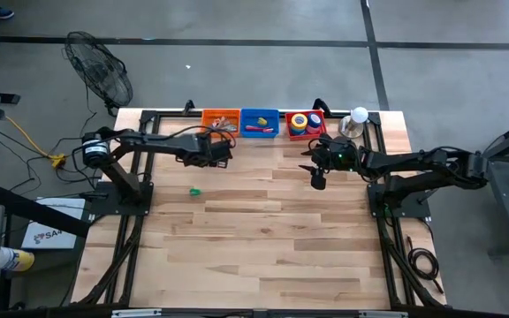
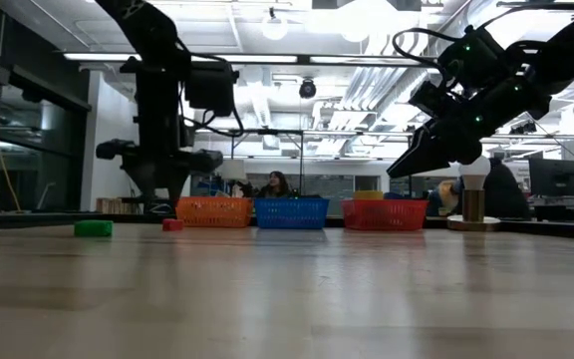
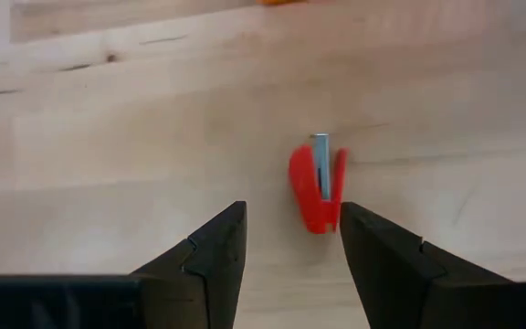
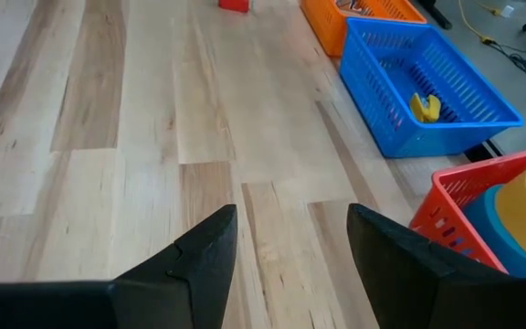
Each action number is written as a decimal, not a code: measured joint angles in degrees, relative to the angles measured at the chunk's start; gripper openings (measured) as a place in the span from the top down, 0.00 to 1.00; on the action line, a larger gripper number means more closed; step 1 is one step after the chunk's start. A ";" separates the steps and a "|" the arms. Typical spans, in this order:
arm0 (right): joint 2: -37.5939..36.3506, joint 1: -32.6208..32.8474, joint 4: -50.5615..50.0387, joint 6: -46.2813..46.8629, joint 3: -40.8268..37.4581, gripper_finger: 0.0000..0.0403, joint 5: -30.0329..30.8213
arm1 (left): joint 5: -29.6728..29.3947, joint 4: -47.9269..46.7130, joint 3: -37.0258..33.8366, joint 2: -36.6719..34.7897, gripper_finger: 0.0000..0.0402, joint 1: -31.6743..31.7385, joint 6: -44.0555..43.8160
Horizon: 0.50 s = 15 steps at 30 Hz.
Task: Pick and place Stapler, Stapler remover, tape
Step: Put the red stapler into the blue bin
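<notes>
One small red stapler (image 3: 317, 187) lies on the bench (image 1: 263, 230) just ahead of the left claw (image 3: 292, 239), whose spread fingers straddle its long axis, slightly off-centre.

Table (image 1: 263, 238): light wooden planks, dark metal frame at both sides. Along the far edge, three baskets are set in a row: orange basket (image 1: 220, 121), blue basket (image 1: 259, 122), red basket (image 1: 305, 124). A white ball on a metal base (image 1: 353, 123) is placed just beside the red basket. A small red stapler (image 3: 317, 185) lies on the boards before the orange basket. A small green item (image 1: 195, 189) lies apart, nearer the table's middle.
</notes>
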 joint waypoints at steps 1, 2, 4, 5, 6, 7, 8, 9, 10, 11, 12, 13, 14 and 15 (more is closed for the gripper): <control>0.00 0.00 0.00 0.02 0.00 0.51 -0.09 | -0.06 0.78 -0.54 0.00 0.57 0.01 -0.06; 0.00 0.00 0.00 0.02 0.00 0.51 -0.11 | -0.07 1.96 -1.05 0.00 0.57 0.01 -0.11; 0.00 0.00 0.00 0.19 0.00 0.51 -0.13 | -0.02 4.50 -1.79 -0.01 0.57 -0.01 0.40; 0.00 0.00 -0.01 0.25 0.00 0.51 -0.13 | -0.04 5.68 -2.17 -0.04 0.57 -0.03 0.53; 0.00 0.00 -0.02 0.26 0.00 0.51 -0.15 | -0.14 6.52 -2.55 -0.03 0.57 -0.03 0.66; 0.00 0.00 -0.04 0.31 0.00 0.51 -0.15 | -0.24 7.37 -3.00 -0.03 0.57 -0.01 0.75; 0.00 0.00 -0.04 0.52 0.00 0.51 -0.16 | -0.26 8.15 -3.13 0.11 0.56 -0.01 1.14; 0.00 0.00 -0.04 0.68 0.00 0.51 -0.17 | -0.26 9.05 -3.17 0.20 0.55 0.01 1.73; 0.00 0.00 -0.04 0.85 0.00 0.51 -0.19 | -0.30 9.32 -3.17 0.22 0.54 0.01 2.00; 0.00 0.00 -0.04 0.96 0.00 0.51 -0.21 | -0.51 9.20 -3.17 0.22 0.52 -0.01 2.17; 0.00 0.00 -0.04 1.07 0.00 0.51 -0.22 | -0.60 9.29 -3.17 0.22 0.50 -0.01 2.40; 0.00 0.00 -0.04 1.07 0.00 0.51 -0.22 | -0.61 9.37 -3.17 0.23 0.48 -0.01 2.42; 0.00 0.00 -0.07 1.07 0.00 0.51 -0.23 | -0.64 9.35 -3.17 0.23 0.46 -0.01 2.40; 0.00 0.00 -0.05 1.07 0.00 0.51 -0.25 | -0.66 9.39 -3.17 0.22 0.44 -0.01 2.40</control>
